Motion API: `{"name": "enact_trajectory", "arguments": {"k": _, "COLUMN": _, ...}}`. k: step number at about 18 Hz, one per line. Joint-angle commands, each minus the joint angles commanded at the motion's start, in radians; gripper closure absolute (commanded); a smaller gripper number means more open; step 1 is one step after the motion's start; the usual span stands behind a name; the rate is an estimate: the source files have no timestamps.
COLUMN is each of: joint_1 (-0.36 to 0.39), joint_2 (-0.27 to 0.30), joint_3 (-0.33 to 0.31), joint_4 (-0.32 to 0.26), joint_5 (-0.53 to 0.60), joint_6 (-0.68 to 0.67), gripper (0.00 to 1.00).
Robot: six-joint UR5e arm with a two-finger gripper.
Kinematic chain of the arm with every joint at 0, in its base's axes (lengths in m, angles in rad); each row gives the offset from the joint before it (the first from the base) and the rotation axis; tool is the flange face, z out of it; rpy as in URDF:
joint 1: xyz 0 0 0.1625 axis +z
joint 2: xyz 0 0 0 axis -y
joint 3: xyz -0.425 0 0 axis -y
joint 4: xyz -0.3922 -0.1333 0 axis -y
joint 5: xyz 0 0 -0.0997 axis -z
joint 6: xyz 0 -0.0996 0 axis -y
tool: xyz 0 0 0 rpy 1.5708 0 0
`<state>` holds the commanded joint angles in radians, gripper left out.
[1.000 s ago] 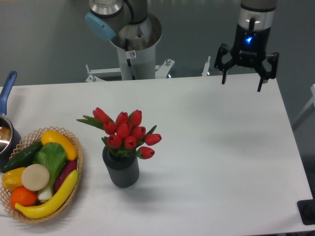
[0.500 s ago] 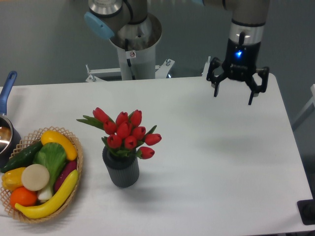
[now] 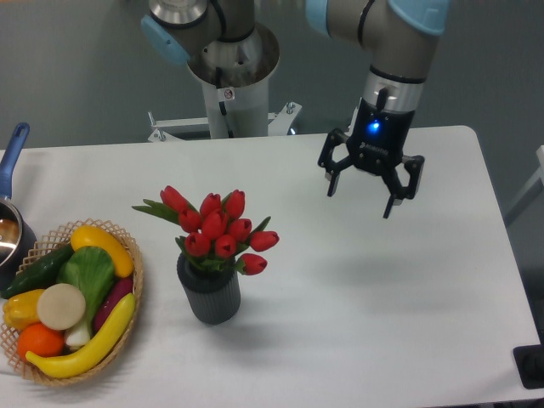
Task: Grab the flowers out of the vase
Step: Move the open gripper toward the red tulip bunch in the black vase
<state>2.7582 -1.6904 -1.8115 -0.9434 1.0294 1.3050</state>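
Observation:
The flowers (image 3: 217, 228), a bunch of red tulip buds with green leaves, stand upright in the vase (image 3: 209, 295), a short dark grey ribbed cylinder on the white table, left of centre. My gripper (image 3: 360, 205) hangs above the table to the right of the flowers and further back, well apart from them. Its fingers point down, spread open, with nothing between them.
A woven wicker basket (image 3: 127, 252) of toy fruit and vegetables sits at the left front. A pot with a blue handle (image 3: 12, 153) is at the far left edge. The arm's base column (image 3: 231, 81) stands behind the table. A dark object (image 3: 532, 365) sits at the right front corner.
The gripper has moved left and toward the front, and lower, from beyond the table's back right edge to over the table, closer to the flowers. It stays open.

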Motion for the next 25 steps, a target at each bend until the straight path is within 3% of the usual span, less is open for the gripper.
{"name": "enact_trajectory", "arguments": {"k": 3, "joint_1": 0.008, "joint_2": 0.000, "joint_3": -0.049, "joint_4": -0.002, "joint_5": -0.095, "joint_6": 0.141, "gripper": 0.00}}
{"name": "enact_trajectory", "arguments": {"k": 11, "joint_1": -0.005, "joint_2": -0.023, "joint_3": -0.149, "joint_4": -0.002, "joint_5": -0.397, "joint_6": 0.171, "gripper": 0.00}}
{"name": "enact_trajectory", "arguments": {"k": 13, "joint_1": -0.008, "joint_2": -0.023, "joint_3": -0.189, "joint_4": 0.002, "joint_5": -0.413, "joint_6": 0.175, "gripper": 0.00}}
{"name": "enact_trajectory", "arguments": {"k": 25, "joint_1": -0.058, "joint_2": -0.075, "joint_3": -0.201, "joint_4": 0.003, "joint_5": -0.549, "joint_6": 0.275, "gripper": 0.00}}
